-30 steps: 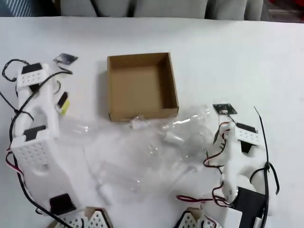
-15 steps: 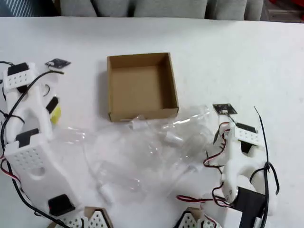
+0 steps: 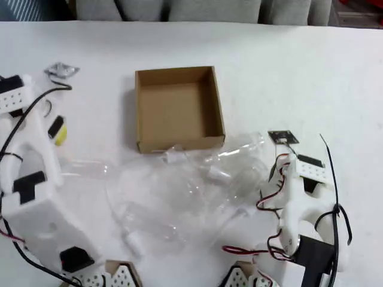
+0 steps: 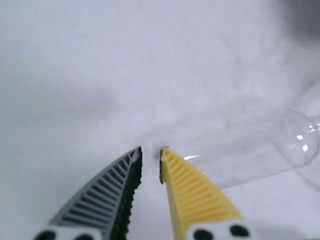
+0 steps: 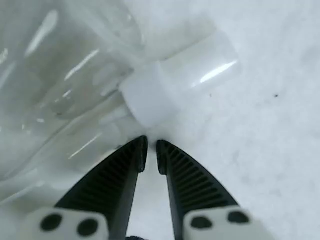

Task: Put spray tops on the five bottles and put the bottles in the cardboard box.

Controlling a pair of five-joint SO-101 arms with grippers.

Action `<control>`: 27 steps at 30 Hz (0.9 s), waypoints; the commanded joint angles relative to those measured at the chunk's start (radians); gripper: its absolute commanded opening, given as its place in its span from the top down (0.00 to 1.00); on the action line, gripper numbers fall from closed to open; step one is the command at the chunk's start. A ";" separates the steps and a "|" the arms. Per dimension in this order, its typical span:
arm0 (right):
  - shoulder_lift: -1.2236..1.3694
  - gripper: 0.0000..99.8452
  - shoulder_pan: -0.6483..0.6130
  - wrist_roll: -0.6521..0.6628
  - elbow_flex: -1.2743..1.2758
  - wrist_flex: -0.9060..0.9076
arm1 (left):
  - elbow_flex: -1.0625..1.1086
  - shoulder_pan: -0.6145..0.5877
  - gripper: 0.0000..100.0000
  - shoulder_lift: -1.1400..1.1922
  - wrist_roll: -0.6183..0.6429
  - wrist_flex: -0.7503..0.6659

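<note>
Nothing is packed yet. The open brown cardboard box (image 3: pixel 179 144) sits empty toward the far edge of the white table (image 3: pixel 299 72), about midway between its left and right edges. The clear plastic bottles (image 3: pixel 179 191) lie on their sides in a tangled heap just in front of the box, on the side toward the near edge. They overlap so much that I cannot count them.

My right claw (image 5: pixel 151 150), black-fingered, is clenched to a thin slit with nothing in it. Its tips are just beside a white cylindrical spray top (image 5: pixel 170 80) that seems to sit on one bottle's neck, though I cannot tell whether it is properly seated. My left claw (image 4: pixel 151 159), one finger grey and one yellow, is likewise pinched nearly closed and empty, out by the table's left edge, apart from the heap.

By my reckoning almost the whole job lies ahead: tops to check or fit, then the bottles to carry into the box.
</note>
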 commanded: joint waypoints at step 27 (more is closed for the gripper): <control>-0.008 0.98 -0.005 0.049 0.006 -0.031 | 0.891 0.213 0.72 -0.949 -0.996 -0.098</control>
